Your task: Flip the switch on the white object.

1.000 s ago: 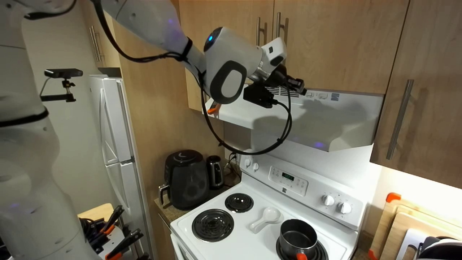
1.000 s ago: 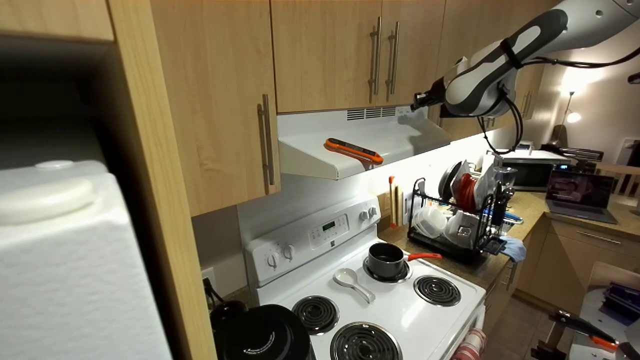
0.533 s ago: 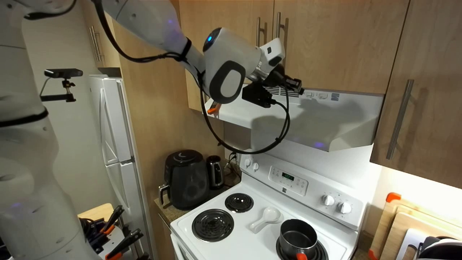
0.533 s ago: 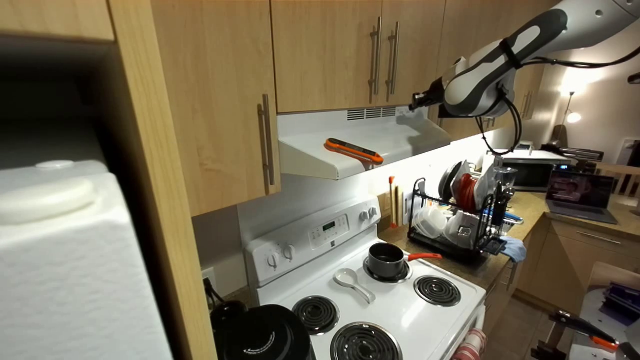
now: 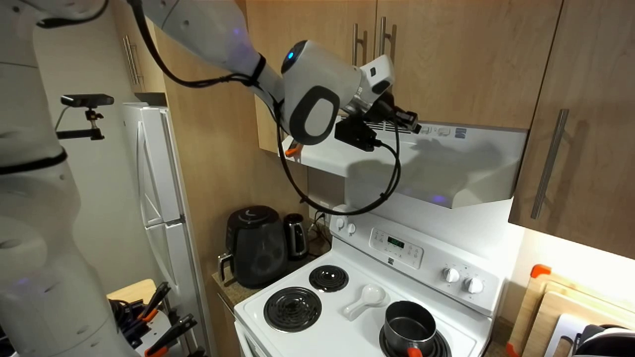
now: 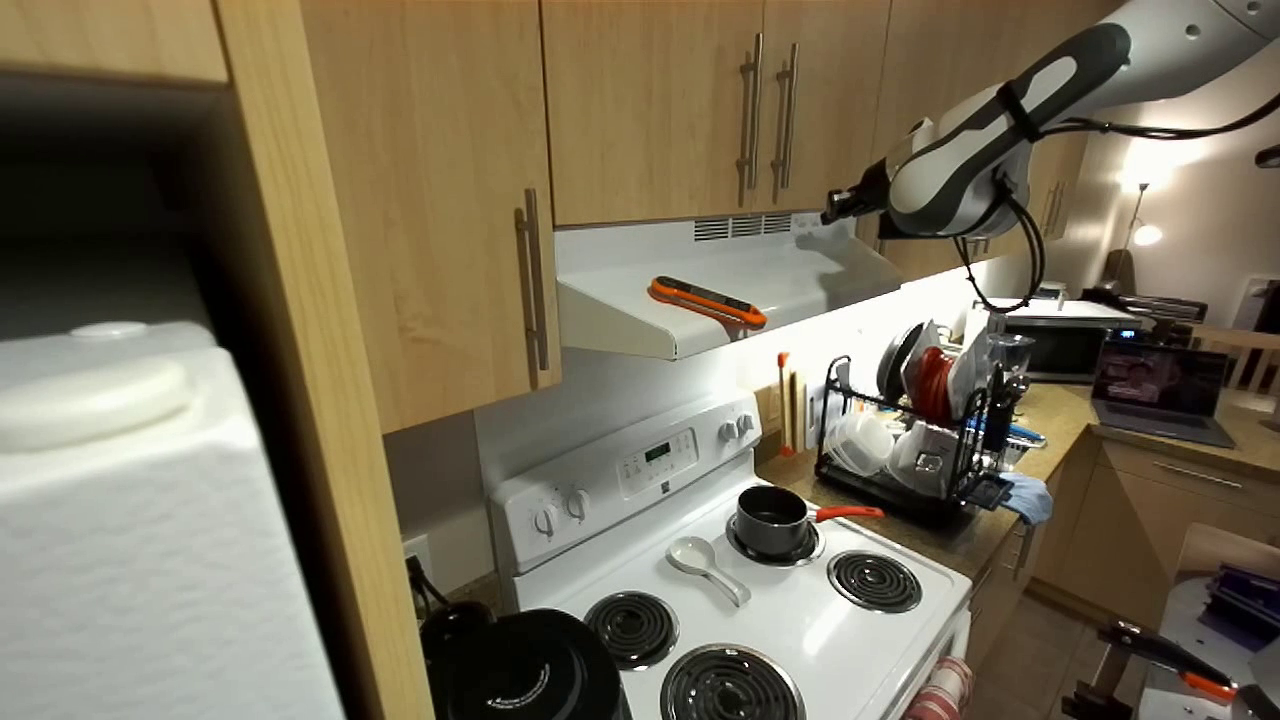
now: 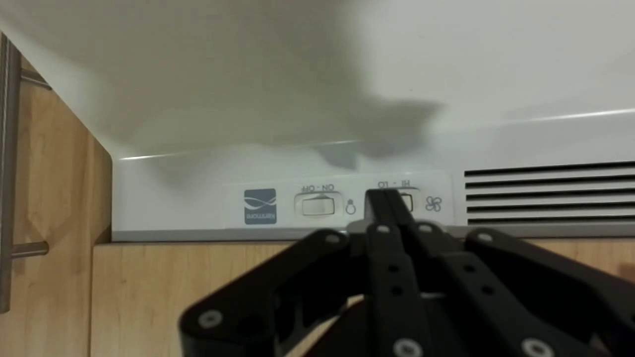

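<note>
Up under the wooden cabinets [image 6: 655, 110] and over the stove [image 6: 790, 610] sits the white range hood [image 6: 735, 265]. At its switch strip [image 7: 354, 186]: gripper [image 7: 388, 196], fingers pressed together, tips partly covering the HI-LO fan switch [image 7: 408, 202] in wrist view; contact can't be told. ON-OFF light switch [image 7: 318, 205] just beside it. Cabinet bottom edge runs right along the strip; vent slots [image 7: 545, 193] near on the fan-switch side. Free room in front of hood's sloping face, down to the stove.

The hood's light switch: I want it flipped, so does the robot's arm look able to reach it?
Probably yes: in the wrist view, the light switch shows whole, clear of the shut gripper, with nothing visible in the way.
</note>
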You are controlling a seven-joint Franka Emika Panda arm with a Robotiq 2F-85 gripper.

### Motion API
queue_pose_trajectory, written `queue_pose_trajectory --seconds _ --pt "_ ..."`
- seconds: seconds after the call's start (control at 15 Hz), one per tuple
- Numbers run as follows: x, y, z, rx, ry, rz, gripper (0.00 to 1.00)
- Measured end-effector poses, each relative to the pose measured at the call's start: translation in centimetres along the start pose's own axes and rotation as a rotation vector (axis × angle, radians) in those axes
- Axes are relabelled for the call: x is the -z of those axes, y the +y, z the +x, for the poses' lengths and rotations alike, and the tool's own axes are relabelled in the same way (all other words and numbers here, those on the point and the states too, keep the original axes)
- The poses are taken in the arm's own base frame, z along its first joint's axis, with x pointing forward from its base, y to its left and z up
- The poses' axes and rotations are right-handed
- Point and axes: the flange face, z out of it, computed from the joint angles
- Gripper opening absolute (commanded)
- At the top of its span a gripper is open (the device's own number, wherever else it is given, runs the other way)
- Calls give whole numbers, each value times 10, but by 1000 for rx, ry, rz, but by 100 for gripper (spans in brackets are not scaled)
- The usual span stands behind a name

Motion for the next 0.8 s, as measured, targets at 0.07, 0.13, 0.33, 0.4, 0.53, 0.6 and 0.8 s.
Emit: queue_pose_trajectory --seconds 0.07,0.13,0.33,0.4,0.53,0.6,0.8 --pt "-1 0 0 0 -1 0 0" --pt "-2 0 0 -2 -1 0 0" --pt "-8 -2 2 -7 3 1 0" --pt "-11 -3 3 -8 4 2 0" --pt "-20 -7 5 -8 7 9 0" --pt "-24 -9 6 -8 9 14 0" --pt "-33 -11 7 -8 11 27 0"
